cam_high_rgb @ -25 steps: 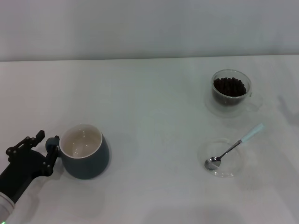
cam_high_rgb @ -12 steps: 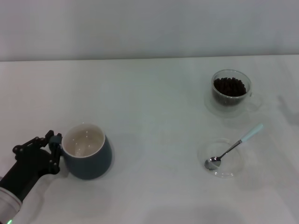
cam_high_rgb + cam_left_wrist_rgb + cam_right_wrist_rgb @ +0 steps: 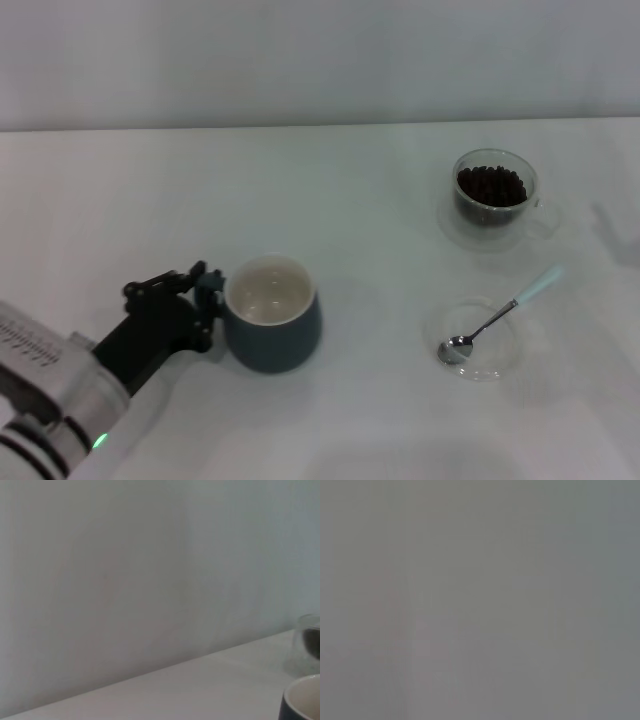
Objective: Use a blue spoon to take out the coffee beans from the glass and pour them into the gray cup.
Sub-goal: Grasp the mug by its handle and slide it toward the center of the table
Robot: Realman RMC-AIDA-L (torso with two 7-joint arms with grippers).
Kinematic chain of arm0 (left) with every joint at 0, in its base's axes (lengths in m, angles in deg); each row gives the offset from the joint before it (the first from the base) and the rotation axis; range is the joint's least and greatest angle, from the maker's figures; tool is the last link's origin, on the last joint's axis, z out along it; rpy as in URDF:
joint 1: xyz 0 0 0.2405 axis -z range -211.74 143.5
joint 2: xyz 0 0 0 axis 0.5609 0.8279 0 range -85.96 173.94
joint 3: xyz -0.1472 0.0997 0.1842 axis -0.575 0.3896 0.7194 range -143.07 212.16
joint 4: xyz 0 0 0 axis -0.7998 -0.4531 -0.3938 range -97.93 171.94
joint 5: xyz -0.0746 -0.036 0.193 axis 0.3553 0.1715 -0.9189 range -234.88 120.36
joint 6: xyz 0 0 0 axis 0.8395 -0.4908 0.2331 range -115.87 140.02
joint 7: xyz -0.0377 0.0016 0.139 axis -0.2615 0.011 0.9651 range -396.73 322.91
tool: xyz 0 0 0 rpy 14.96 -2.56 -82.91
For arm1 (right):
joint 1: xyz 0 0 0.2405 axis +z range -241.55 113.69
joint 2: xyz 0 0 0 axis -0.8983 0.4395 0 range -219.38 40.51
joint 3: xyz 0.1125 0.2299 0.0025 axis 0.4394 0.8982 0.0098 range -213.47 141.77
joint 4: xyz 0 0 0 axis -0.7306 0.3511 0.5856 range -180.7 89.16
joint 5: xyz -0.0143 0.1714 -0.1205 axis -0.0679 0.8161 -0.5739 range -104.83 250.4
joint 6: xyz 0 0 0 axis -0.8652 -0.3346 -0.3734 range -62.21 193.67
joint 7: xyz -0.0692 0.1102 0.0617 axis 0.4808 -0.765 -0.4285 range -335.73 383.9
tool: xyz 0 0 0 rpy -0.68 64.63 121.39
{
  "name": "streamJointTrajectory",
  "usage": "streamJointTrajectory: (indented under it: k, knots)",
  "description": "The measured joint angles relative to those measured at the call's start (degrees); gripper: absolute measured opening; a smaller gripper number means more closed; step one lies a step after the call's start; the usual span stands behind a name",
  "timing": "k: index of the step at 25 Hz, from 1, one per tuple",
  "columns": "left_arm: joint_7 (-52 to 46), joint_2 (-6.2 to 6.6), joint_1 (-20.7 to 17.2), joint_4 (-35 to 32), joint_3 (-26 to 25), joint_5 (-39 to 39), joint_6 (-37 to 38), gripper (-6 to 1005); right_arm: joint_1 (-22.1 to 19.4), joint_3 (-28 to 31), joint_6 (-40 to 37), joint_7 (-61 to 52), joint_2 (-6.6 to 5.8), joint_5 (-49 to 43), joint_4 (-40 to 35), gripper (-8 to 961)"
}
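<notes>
The gray cup, dark blue-gray with a cream inside, stands empty at the table's front left of centre. My left gripper is shut on its handle side; the handle itself is hidden by the fingers. The cup's rim also shows in the left wrist view. The glass with the coffee beans stands at the back right and shows faintly in the left wrist view. The blue spoon lies with its bowl in a flat clear dish, handle pointing back right. My right gripper is out of view.
The white table ends at a pale wall at the back. The right wrist view shows only a plain grey surface.
My left gripper has slid the gray cup to the right, from the table's left edge toward the middle. The glass, spoon and dish have not moved.
</notes>
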Motion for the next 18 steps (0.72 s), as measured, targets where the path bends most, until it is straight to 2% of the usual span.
streamJointTrajectory:
  k: [8,18]
  knots:
    - [4.58,-0.11,1.81,-3.23,-0.03,-1.95,-4.85,141,-0.13,-0.07,-0.24,0.09,-0.13,0.00,-0.17,870]
    - [4.78,-0.16,-0.46,-4.39,-0.06,-3.86,-4.05,120,-0.36,-0.20,-0.17,0.11,-0.26,-0.25,-1.48,870]
